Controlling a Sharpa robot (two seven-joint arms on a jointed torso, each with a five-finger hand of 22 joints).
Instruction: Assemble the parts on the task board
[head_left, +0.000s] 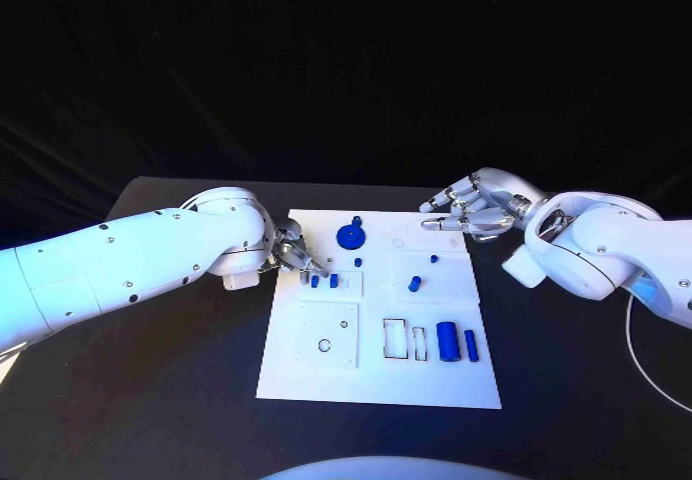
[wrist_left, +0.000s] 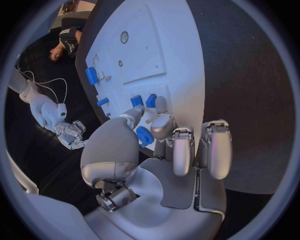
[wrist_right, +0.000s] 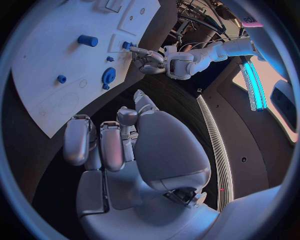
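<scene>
From the head view, the task board (head_left: 378, 370) sits mid-counter (head_left: 173, 400), the left hand (head_left: 293, 256) at its left edge beside 2 small blue parts (head_left: 323, 281), the right hand (head_left: 469, 208) off its far right corner. Left wrist view: fingers (wrist_left: 161, 106) reach the pair; I cannot tell any grip. Right wrist view: fingers (wrist_right: 103, 145) curled, holding nothing, near the blue gear (wrist_right: 109, 76).

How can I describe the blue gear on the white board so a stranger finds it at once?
Start at the white task board in the table's middle and look at its far edge. The blue gear lies there, beyond the left hand; it is the one round, toothed disc, wider than every other blue part.
</scene>
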